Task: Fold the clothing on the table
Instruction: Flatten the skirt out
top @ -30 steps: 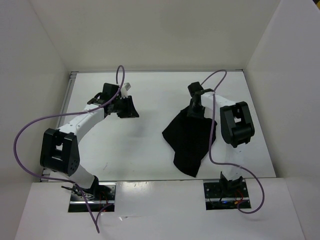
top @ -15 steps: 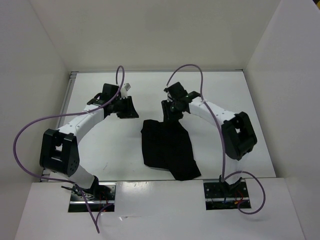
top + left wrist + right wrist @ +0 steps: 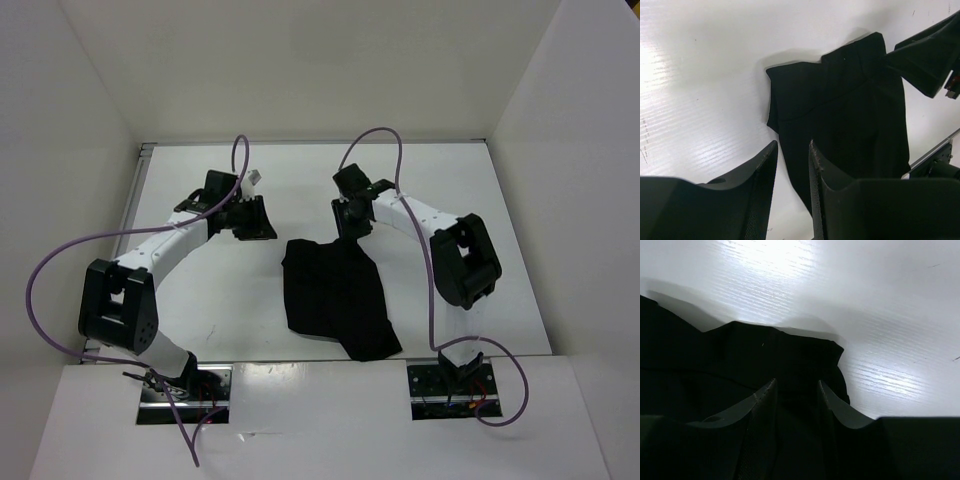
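The black clothing (image 3: 335, 295) lies spread on the white table (image 3: 230, 290), right of centre and reaching toward the near edge. Its far right corner lies below my right gripper (image 3: 349, 228), which is partly open and empty above the clothing. In the right wrist view the dark fabric (image 3: 740, 355) shows through the gap between those fingers (image 3: 797, 382). My left gripper (image 3: 262, 218) hovers open and empty left of the garment's far edge. In the left wrist view its fingertips (image 3: 792, 145) frame the clothing's left edge (image 3: 850, 110), and the right gripper (image 3: 925, 55) shows at the top right.
White walls (image 3: 60, 150) close in the table on the left, back and right. Purple cables (image 3: 60, 270) loop off both arms. The right arm's elbow (image 3: 465, 260) stands just right of the garment. Both arm bases (image 3: 185, 385) sit on the near ledge.
The right gripper carried the hanging clothing leftward and lowered it, so it now lies spread on the table. Over the last half second the right gripper has shifted. The left arm barely moved.
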Available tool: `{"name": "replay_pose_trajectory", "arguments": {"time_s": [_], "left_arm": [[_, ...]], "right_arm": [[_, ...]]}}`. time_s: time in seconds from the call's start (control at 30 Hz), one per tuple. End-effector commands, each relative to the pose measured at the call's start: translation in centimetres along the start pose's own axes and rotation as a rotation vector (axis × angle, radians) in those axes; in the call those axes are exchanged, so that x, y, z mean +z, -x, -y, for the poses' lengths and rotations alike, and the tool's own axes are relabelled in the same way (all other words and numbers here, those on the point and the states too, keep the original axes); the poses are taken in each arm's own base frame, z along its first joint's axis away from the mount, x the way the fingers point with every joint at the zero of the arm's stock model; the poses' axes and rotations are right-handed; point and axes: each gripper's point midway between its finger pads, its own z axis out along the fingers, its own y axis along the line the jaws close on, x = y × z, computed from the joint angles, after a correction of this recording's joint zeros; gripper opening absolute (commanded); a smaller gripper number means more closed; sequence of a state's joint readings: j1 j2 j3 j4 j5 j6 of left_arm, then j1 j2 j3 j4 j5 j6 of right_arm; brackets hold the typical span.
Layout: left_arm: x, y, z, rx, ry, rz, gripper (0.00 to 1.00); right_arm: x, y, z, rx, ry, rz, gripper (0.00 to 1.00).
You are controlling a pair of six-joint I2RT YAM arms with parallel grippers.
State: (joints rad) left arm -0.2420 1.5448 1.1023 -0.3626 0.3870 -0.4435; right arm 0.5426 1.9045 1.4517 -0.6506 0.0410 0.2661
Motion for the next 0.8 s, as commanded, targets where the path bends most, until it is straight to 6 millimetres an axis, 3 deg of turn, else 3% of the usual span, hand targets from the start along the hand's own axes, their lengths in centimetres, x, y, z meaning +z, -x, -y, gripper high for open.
{"name": "replay_pose_trajectory", "arguments": {"time_s": [0.0,0.13,0.37,0.67,0.73,0.77], "left_arm": [[-0.8,0.8,0.7,0.045,-0.019,0.044,0.39],[-0.7,0.4,0.5,0.041,-0.016,0.037,0.39],[-0.7,0.4,0.6,0.032,-0.016,0.036,0.39],[-0.7,0.4,0.6,0.032,-0.016,0.036,0.39],[-0.7,0.4,0.6,0.032,-0.016,0.036,0.39],[-0.7,0.4,0.6,0.032,-0.016,0.036,0.39]], "right_arm": [[-0.3,0.4,-0.2,-0.014,-0.003,0.011,0.43],[0.2,0.8,-0.6,-0.014,0.017,0.012,0.42],[2.6,-1.7,-1.8,-0.035,0.026,-0.077,0.46],[3.5,-3.2,-3.4,-0.062,0.042,-0.116,0.47],[3.8,-3.6,-3.1,-0.055,0.024,-0.131,0.38],[3.9,-3.5,-2.8,-0.065,-0.009,-0.118,0.23]]}}
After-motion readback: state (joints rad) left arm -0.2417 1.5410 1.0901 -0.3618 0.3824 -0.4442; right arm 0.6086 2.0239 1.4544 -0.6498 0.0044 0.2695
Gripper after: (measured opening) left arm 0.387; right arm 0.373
